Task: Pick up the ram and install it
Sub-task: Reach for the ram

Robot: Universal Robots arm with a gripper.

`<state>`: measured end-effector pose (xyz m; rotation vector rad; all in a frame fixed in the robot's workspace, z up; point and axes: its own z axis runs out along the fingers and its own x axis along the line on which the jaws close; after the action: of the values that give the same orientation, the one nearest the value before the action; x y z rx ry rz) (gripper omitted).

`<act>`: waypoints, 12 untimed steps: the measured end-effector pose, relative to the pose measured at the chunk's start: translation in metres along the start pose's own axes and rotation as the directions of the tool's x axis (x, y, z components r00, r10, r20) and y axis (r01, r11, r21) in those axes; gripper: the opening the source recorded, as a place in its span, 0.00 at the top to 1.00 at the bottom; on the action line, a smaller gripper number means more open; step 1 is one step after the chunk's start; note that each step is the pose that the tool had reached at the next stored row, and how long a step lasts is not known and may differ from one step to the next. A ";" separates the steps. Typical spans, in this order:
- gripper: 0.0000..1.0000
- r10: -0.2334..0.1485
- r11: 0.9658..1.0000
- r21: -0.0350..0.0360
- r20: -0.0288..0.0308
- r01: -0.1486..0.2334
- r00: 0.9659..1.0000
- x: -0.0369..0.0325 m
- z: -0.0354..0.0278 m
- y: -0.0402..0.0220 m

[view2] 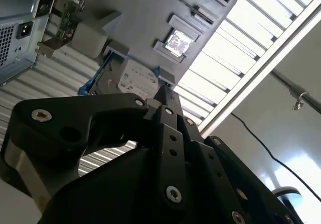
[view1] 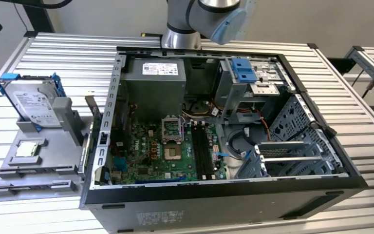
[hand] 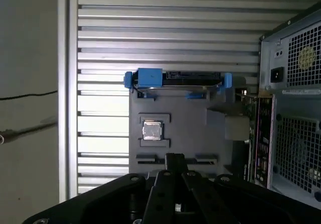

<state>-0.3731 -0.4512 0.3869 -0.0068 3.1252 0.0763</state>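
Clerk: Exterior view?
Inspector: Arm (view1: pixel 194 22) stands at the far side of the open case (view1: pixel 206 209), on a slatted table (view1: pixel 369 126). A grey tray (view1: pixel 57 161) lies beside the case, carrying a drive (view1: pixel 34 102) and a chip (view1: pixel 28 148).
Clerk: Second wrist view?
Inspector: Gripper (view2: pixel 164 91) hangs high above the tray, fingers (view2: pixel 170 133) drawn together, nothing seen between them. Drive and chip lie well below the tips.
Clerk: First wrist view?
Inspector: Same finding: gripper (hand: pixel 174 158) closed, apparently empty. Chip lies below and just ahead of the tips, drive beyond the chip, case off to one side.
Clerk: The ram?
Inspector: Its place cannot be told.
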 end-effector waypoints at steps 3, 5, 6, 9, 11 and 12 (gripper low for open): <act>1.00 0.000 1.000 0.000 0.000 0.000 1.000 0.0013 0.0007 -0.0081; 1.00 0.001 1.000 0.000 0.000 -0.001 1.000 0.0022 0.0014 -0.0138; 1.00 0.001 1.000 0.000 0.000 -0.001 1.000 0.0024 0.0017 -0.0164; 1.00 0.001 1.000 0.000 0.000 -0.001 1.000 0.0025 0.0028 -0.0234; 1.00 0.001 1.000 0.000 -0.002 -0.001 1.000 0.0016 0.0032 -0.0260; 1.00 0.001 1.000 0.000 -0.003 -0.001 1.000 0.0011 0.0035 -0.0275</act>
<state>-0.3740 -0.4785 0.3821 -0.0051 3.1283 0.0764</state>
